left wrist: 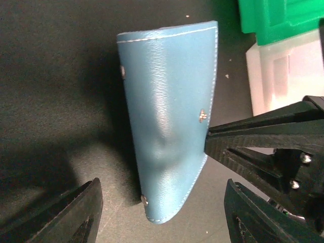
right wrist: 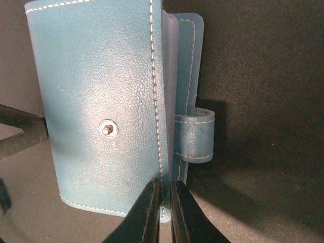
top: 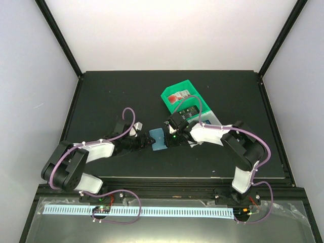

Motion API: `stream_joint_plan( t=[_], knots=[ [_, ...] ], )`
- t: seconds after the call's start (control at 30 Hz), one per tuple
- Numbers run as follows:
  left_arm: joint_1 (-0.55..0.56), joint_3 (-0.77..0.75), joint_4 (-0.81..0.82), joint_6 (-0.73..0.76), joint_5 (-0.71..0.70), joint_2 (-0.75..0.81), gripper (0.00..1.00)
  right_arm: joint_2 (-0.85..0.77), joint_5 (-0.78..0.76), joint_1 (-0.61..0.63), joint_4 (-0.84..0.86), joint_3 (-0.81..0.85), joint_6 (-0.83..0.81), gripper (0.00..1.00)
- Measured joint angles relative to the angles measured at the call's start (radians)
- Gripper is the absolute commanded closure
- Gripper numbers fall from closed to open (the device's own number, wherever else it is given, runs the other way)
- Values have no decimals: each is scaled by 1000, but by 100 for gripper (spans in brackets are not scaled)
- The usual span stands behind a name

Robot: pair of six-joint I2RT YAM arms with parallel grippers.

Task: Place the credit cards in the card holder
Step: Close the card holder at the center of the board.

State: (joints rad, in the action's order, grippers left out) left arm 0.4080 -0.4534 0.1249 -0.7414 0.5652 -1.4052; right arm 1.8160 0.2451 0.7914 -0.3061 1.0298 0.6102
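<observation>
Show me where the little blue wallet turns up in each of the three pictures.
Top external: the card holder lies mid-table, between the two arms' tips.
Left wrist: the card holder fills the centre, narrowing downward.
Right wrist: the card holder fills the upper left, its tab to the right.
Shared landmark: the right gripper, closed on its cover edge.

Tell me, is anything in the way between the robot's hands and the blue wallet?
No, nothing visible is. The right hand pinches the blue card holder at the edge of its cover, and the left hand is open, with the holder's near end lying between its fingers.
</observation>
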Motion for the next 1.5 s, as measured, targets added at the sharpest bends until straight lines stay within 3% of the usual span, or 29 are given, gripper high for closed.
stream_joint_plan(
  t=[0.2,0.43,0.87,0.97,1.13,1.23,1.5],
  knots=[
    [2,-3,37,-38,13,-66,35,3,14,-1,3,0,12,89],
    [6,-42,127,-55,69,-174,49,16,43,-1,40,-1,23,89],
    [5,-14,215,-72,64,-203,63,28,108,-8,87,-13,20,88],
    [5,-2,240,-74,61,-203,67,28,107,-8,86,-13,16,83],
    [5,3,245,-72,50,-204,72,19,77,-6,73,-15,-13,64],
    [6,2,237,-68,48,-204,74,2,40,-5,54,-16,-30,59],
    [6,-34,104,7,28,-175,75,-88,-84,-2,29,-14,-112,58]
  ],
)
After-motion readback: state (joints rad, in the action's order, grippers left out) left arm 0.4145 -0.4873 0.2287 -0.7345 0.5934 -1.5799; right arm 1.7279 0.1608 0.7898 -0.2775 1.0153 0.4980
